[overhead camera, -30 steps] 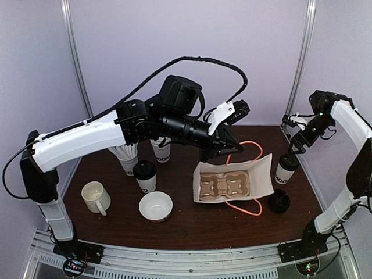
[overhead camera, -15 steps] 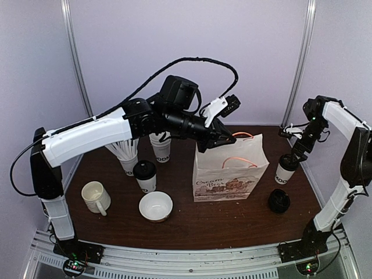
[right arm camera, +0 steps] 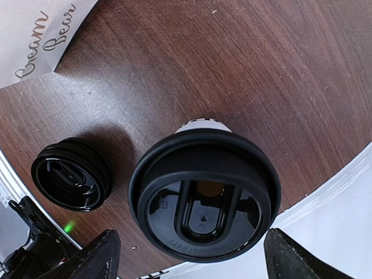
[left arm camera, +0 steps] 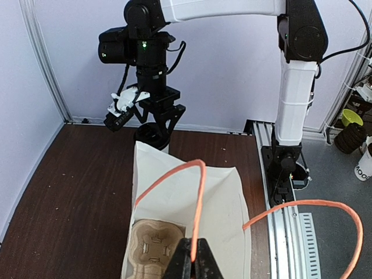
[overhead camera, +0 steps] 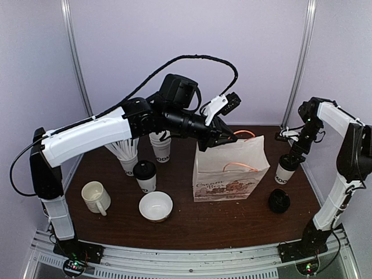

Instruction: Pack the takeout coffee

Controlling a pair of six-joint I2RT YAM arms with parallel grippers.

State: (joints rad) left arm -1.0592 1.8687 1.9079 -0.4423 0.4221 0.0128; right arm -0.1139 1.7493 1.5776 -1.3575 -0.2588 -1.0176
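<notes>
Paper bag (overhead camera: 229,174) being held upright
Left takeout cup (overhead camera: 145,175) is sitting left of the paper bag; left gripper (overhead camera: 232,138) is clenching its orange handle (left arm camera: 199,197); right gripper (overhead camera: 294,149) is hovering, jaws spread, over right takeout cup (overhead camera: 285,170) just right of the bag

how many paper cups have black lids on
2. One black-lidded white paper cup stands left of the white paper bag; the other stands right of it, under the right hand.
</notes>
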